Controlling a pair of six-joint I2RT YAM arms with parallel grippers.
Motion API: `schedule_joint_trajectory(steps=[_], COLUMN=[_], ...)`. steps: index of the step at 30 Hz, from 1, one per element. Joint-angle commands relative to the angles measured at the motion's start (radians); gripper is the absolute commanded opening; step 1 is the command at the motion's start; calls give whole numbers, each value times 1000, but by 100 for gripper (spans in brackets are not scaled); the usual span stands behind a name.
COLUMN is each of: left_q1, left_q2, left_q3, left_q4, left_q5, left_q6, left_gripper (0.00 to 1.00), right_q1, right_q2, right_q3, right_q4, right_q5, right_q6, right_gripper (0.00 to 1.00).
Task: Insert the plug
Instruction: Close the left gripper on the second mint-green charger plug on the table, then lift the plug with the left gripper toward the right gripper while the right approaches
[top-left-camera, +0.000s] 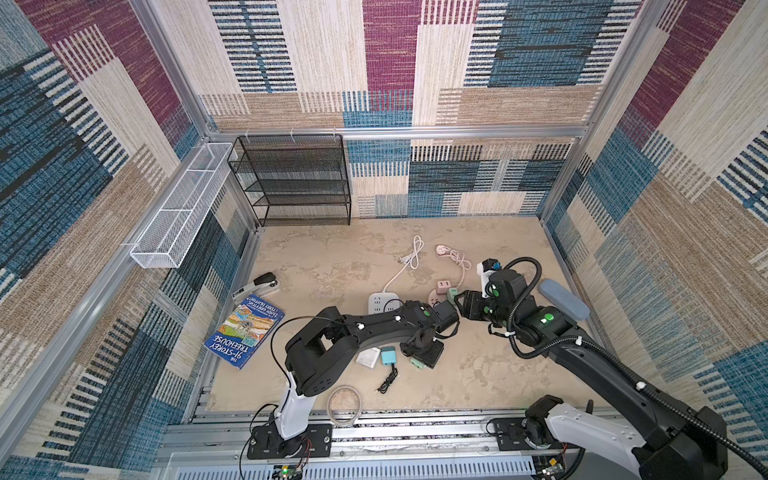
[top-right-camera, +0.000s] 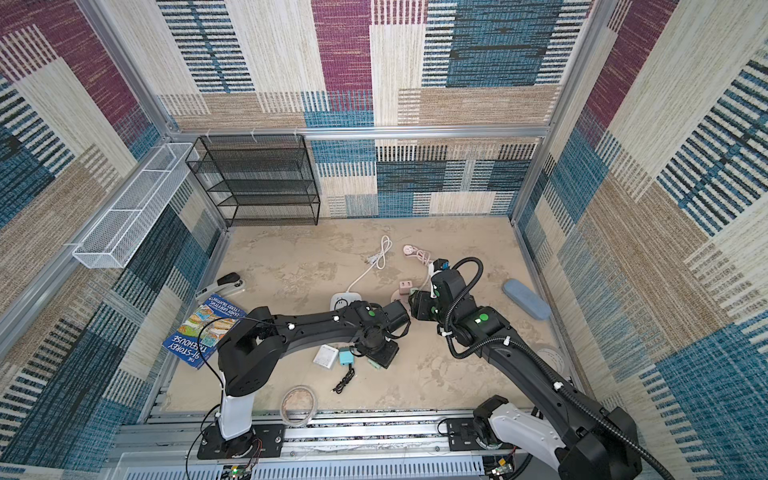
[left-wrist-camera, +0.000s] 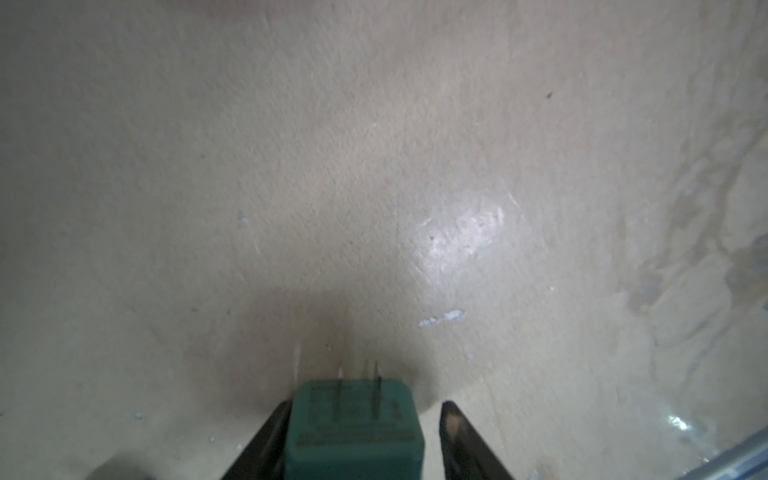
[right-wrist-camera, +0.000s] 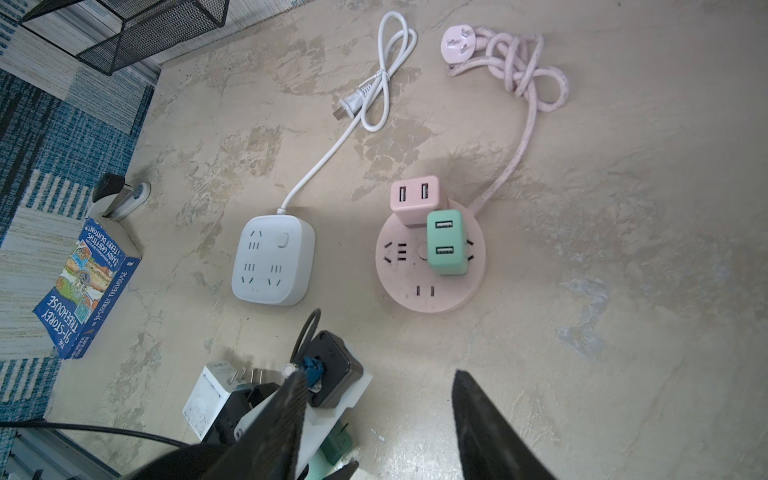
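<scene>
Green two-prong plug (left-wrist-camera: 353, 428) sits closest to the lens in the left wrist view, its two flat prongs pointing away over the beige tabletop (left-wrist-camera: 374, 166). Left gripper (left-wrist-camera: 365, 405) straddles it with jaws parted: one finger touches the plug's side, while the opposite finger (left-wrist-camera: 457, 432) stands clear of it with a visible gap, so no grip is closed on it.

In a top view the plug (top-left-camera: 417, 364) peeks out from under that gripper (top-left-camera: 424, 357) near the front of the table, just beside a teal adapter (top-left-camera: 389, 356) and a white adapter (top-left-camera: 368, 357).

Right gripper (right-wrist-camera: 377, 374) hangs above the table with fingers spread and nothing between them.

The right wrist view shows a round pink power strip (right-wrist-camera: 409, 299) carrying a pink USB charger (right-wrist-camera: 415, 199) and a mint USB charger (right-wrist-camera: 446, 243) — both seated upright. A white square power strip (right-wrist-camera: 272, 259) lies beside it, apart from it, with its white cord (right-wrist-camera: 386, 70) looped farther back.
</scene>
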Motion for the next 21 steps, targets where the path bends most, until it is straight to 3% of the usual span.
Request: schedule_joint_trajectory(steps=[1,11,12,15,21], left_q1=[2,3,5,14,89], left_q2=[5,10,7,-4,-127], left_q3=[8,16,20,41,45], left_q4=[-10,-11,-13,-38,-44], left_q5=[-6,-17,-22,-36,-60], left_q6=[-13,-9,-6,0,-36], left_gripper=[55,41,36,0,0], right_q1=[1,0,0,1,0], right_q2=[-12,-23,-23,-20,-43], right_q3=[-10,-19,-19,-20,-16], right_q4=[38,40,43,46,51], right_q5=[-3,-5,-8,-16,-12], right_q6=[2,6,6,5,-10], right_gripper=[58,58,58,58,58])
